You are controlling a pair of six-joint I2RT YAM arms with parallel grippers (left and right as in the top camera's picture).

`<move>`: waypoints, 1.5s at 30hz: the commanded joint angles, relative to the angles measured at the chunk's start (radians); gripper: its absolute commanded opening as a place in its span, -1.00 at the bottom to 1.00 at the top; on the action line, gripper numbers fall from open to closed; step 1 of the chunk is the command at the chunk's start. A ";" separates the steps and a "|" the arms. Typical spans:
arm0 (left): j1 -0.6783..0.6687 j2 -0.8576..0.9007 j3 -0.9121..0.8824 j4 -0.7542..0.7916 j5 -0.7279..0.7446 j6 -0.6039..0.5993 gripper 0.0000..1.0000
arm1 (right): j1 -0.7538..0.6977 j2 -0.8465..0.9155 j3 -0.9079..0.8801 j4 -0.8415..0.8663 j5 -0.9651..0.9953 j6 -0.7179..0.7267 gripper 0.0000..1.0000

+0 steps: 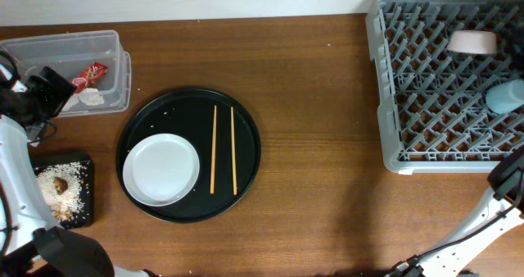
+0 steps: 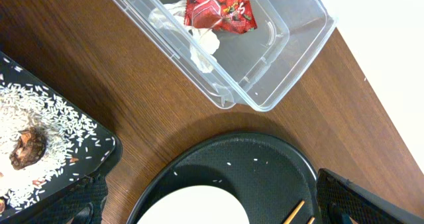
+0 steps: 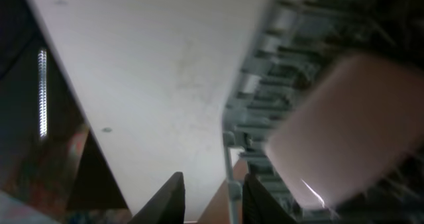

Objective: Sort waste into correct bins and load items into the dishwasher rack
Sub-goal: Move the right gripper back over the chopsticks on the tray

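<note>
Left fingers (image 2: 361, 197) spread to their widest and empty: my left gripper (image 2: 218, 214) hangs above the table (image 1: 327, 187), between the clear tub (image 2: 298, 52), the flat black tray (image 2: 99, 151) and the round black tray (image 2: 265, 164). Right fingers (image 3: 165, 201) parted only a little, nothing between them; my right gripper (image 3: 211, 201) is beside the rack (image 1: 393, 105), in a wrist view too blurred to say more.

Sorted so far: red wrapper (image 2: 222, 12) and tissue (image 2: 202, 45) in the tub; rice (image 2: 46, 118) and a brown lump (image 2: 26, 148) on the flat tray; bowl (image 1: 472, 41) and blue cup (image 1: 505, 95) in the rack.

Not yet loaded: white plate (image 1: 161, 169) and two chopsticks (image 1: 214, 148), all on the round tray, the plate at its left, the sticks parallel and slightly apart right of its centre.

Handling, as I judge it. The plate looks rigid, glazed, slippery and breakable, and the heaviest piece left. It lies flat, so only the raised rim offers purchase: one finger under the lip, one on top, at the edge nearest me. The chopsticks look light, stiff and thin, and apt to roll or skid on the smooth tray. I would pinch one across its middle, jaws square to its length, for balance.
</note>
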 commanded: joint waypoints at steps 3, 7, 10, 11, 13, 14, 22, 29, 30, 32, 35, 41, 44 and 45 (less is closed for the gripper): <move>0.002 0.000 0.001 -0.002 0.003 -0.009 0.99 | -0.029 -0.129 0.000 -0.374 0.201 -0.326 -0.40; 0.002 0.000 0.001 -0.002 0.003 -0.009 0.99 | -0.019 -0.294 0.000 -0.642 0.538 -0.569 -0.31; 0.002 0.000 0.001 -0.002 0.003 -0.009 0.98 | -0.002 -0.405 0.000 -0.660 0.557 -0.637 -0.16; 0.002 0.000 0.001 -0.002 0.003 -0.009 0.98 | 0.002 -0.433 0.000 -0.660 0.556 -0.635 -0.14; 0.002 0.000 0.001 -0.002 0.003 -0.009 0.99 | 0.011 -0.488 0.000 -0.665 0.557 -0.634 -0.11; 0.002 0.000 0.001 -0.002 0.003 -0.009 0.99 | 0.019 -0.525 0.000 -0.675 0.557 -0.634 -0.11; 0.002 0.000 0.001 -0.002 0.003 -0.009 0.98 | 0.146 -0.716 -0.001 -0.903 0.670 -0.659 -0.11; 0.002 0.000 0.001 -0.002 0.003 -0.009 0.99 | 0.457 -0.782 -0.001 -1.192 0.609 -0.845 0.84; 0.002 0.000 0.001 -0.002 0.003 -0.009 0.98 | 0.536 -0.779 -0.002 -1.241 0.578 -0.906 0.84; 0.002 0.000 0.001 -0.002 0.003 -0.009 0.99 | 0.682 -0.774 -0.002 -1.286 0.574 -0.916 0.76; 0.002 0.000 0.001 -0.002 0.003 -0.009 0.99 | 0.837 -0.765 -0.002 -1.251 0.574 -0.915 0.68; 0.002 0.000 0.001 -0.002 0.003 -0.009 0.99 | 1.138 -0.710 -0.002 -1.136 0.769 -0.786 0.57; 0.002 0.000 0.001 -0.002 0.003 -0.009 0.99 | 1.269 -0.655 -0.002 -1.144 1.048 -0.605 0.50; 0.002 0.000 0.001 -0.002 0.003 -0.009 0.99 | 1.315 -0.627 -0.002 -1.143 1.102 -0.582 0.50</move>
